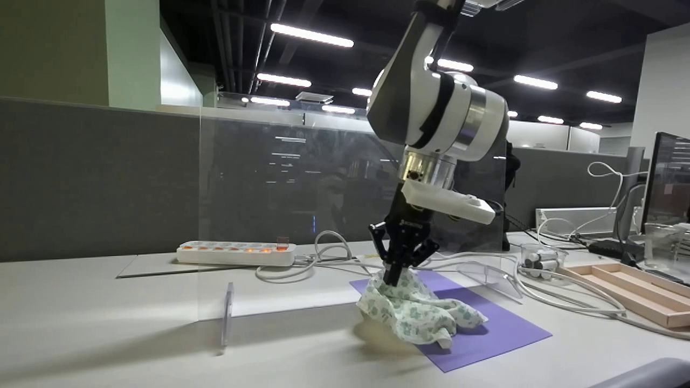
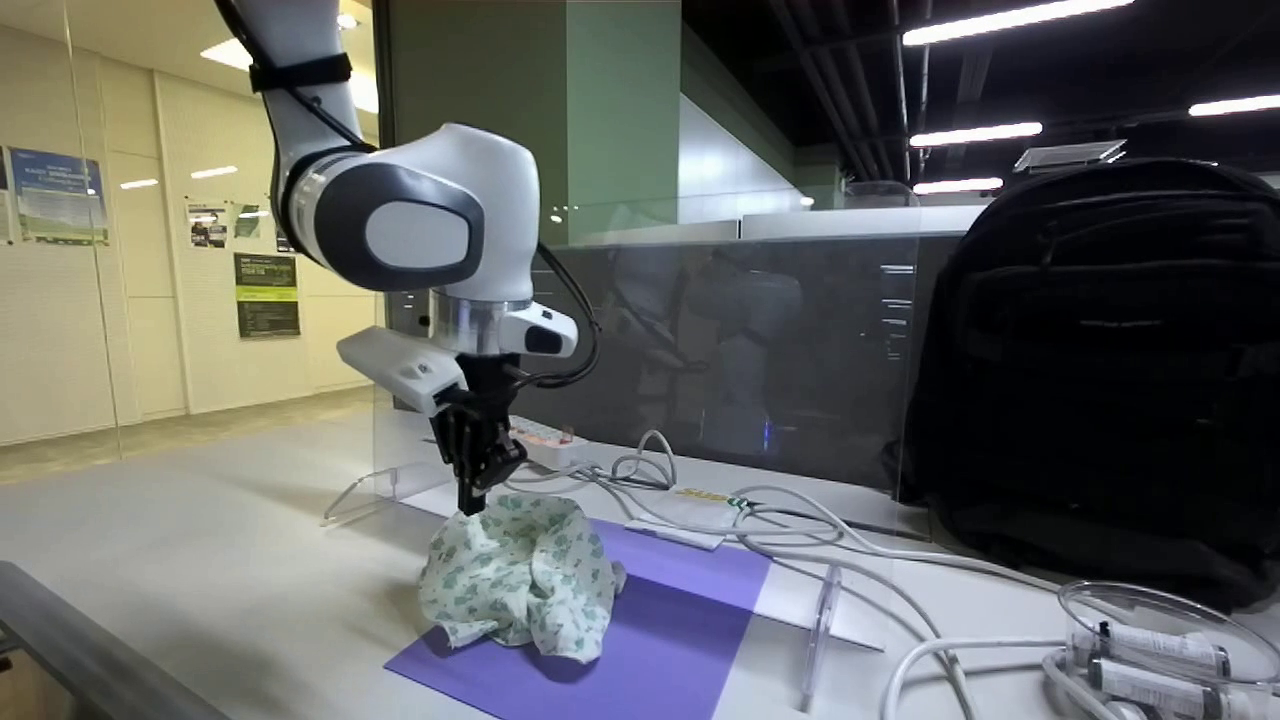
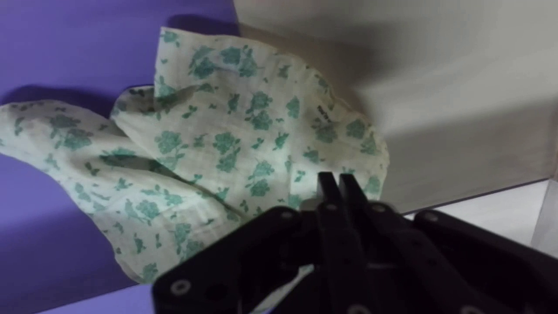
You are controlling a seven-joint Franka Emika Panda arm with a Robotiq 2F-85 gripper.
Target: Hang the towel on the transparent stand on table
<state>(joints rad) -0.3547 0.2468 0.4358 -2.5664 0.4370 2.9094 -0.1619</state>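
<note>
A white cloth towel (image 1: 418, 318) with green flowers bunches over a flat purple sheet (image 1: 496, 339) and white worktop (image 1: 302, 355) beside the tall transparent stand (image 1: 302, 183), your black end effector (image 3: 337, 176) empty just above it. Grasp it, lift above the stand's top edge, then drape evenly; the towel's tiny dark print (image 3: 324, 114) is unreadable.

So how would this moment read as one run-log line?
Gripper: starting to open, empty over towel | towel: crumpled, partly over purple sheet | transparent stand: towel not yet hung
</note>
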